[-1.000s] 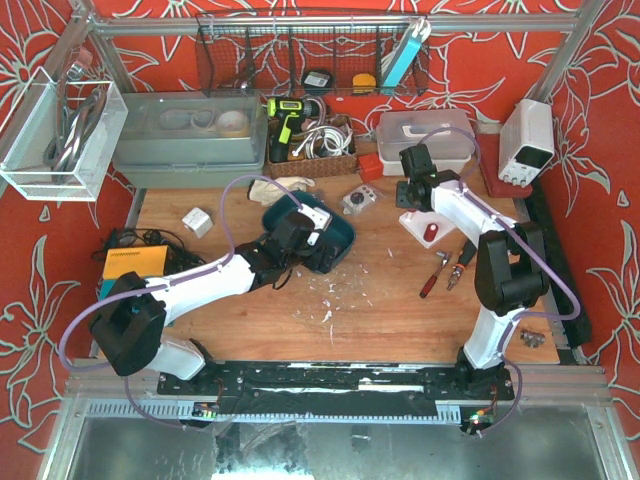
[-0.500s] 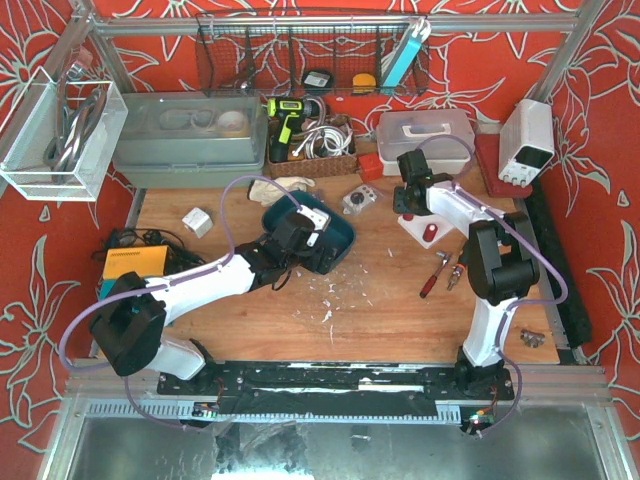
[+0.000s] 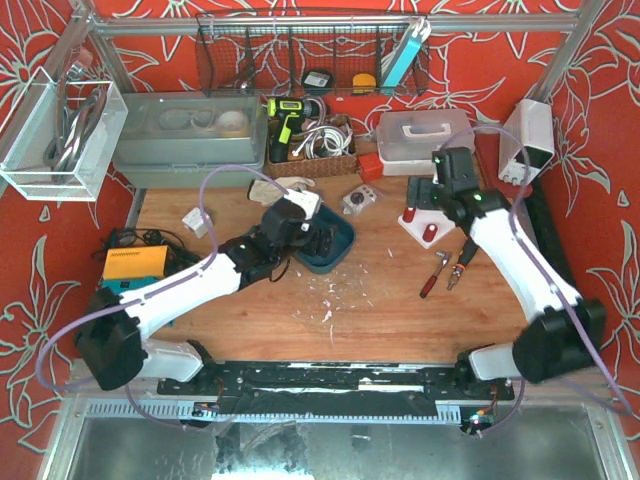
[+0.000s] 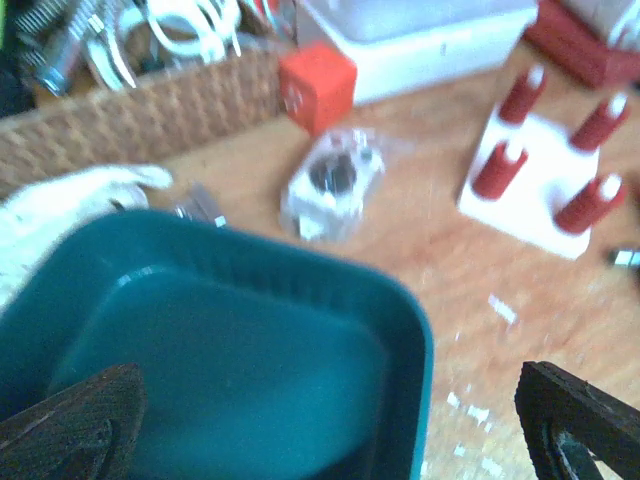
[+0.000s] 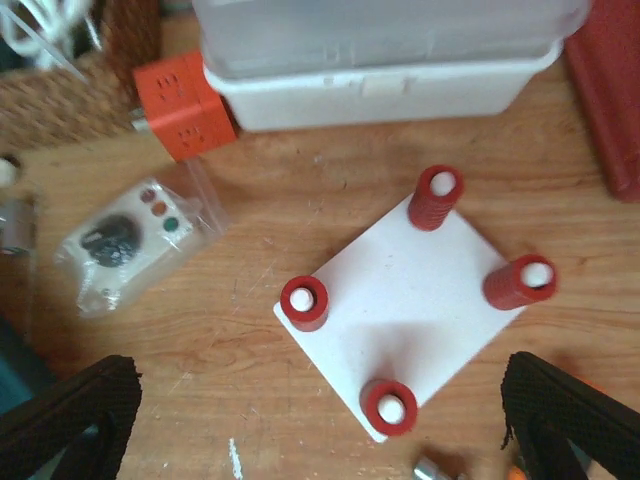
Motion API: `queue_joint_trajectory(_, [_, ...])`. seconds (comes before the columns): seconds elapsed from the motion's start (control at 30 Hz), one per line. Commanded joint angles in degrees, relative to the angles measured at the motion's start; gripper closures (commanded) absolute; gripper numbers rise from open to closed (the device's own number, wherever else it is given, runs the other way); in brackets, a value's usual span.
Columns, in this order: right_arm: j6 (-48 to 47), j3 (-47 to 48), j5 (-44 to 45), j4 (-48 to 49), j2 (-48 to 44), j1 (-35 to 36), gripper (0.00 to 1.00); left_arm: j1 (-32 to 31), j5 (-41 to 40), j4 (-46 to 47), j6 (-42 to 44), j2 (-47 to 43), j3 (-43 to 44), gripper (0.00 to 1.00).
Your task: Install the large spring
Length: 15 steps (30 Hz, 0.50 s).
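Red ribbed cylinders [image 5: 435, 198] at the corners of a flat white plate [image 5: 400, 300].

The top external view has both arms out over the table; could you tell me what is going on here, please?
The left claw hovers open over the teal tray, whose visible inside looks bare. The right claw hangs open above the white plate, which carries four red posts with white tips. Neither claw holds anything, and the install looks to be done.
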Motion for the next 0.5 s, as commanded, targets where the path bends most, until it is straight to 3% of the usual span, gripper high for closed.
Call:
queue_joint_trajectory(0.0, [-1.0,-7.1,0.1,-4.0,-12.7,-0.2,0.01,-0.2,-5.7,1.4,-4.2,-6.5,3.1,0.0])
queue_joint_trajectory(0.1, [-0.5,-15.2,1.6,-2.0,-24.0,-0.2,0.01,-0.1,-9.4,0.8,-6.3,-10.3,3.1,0.0])
queue_joint_trajectory(0.2, [-4.4,-26.2,3.8,6.5,-36.7,-0.2,0.01,-0.1,-13.0,5.9,-8.1,-14.6,-1.5,0.0])
queue_joint_trajectory(0.27, [-4.7,-36.1,7.7,18.4,-44.7,-0.2,0.01,-0.1,-12.8,13.3,-2.6,-17.2,-6.8,0.0])
queue_joint_trajectory(0.37, [-9.2,-47.0,13.5,27.8,-54.9,-0.2,0.01,-0.1,-6.2,23.8,13.1,-19.4,-16.5,0.0])
queue_joint_trajectory(0.4, [-11.4,-49.1,15.4,28.8,-57.7,-0.2,0.01,-0.1,-7.2,26.0,15.8,-20.4,-20.1,0.0])
queue_joint_trajectory(0.47, [-16.7,-51.6,19.7,29.3,-60.3,-0.2,0.01,0.6,-16.2,29.6,12.7,-21.2,-23.7,0.0])
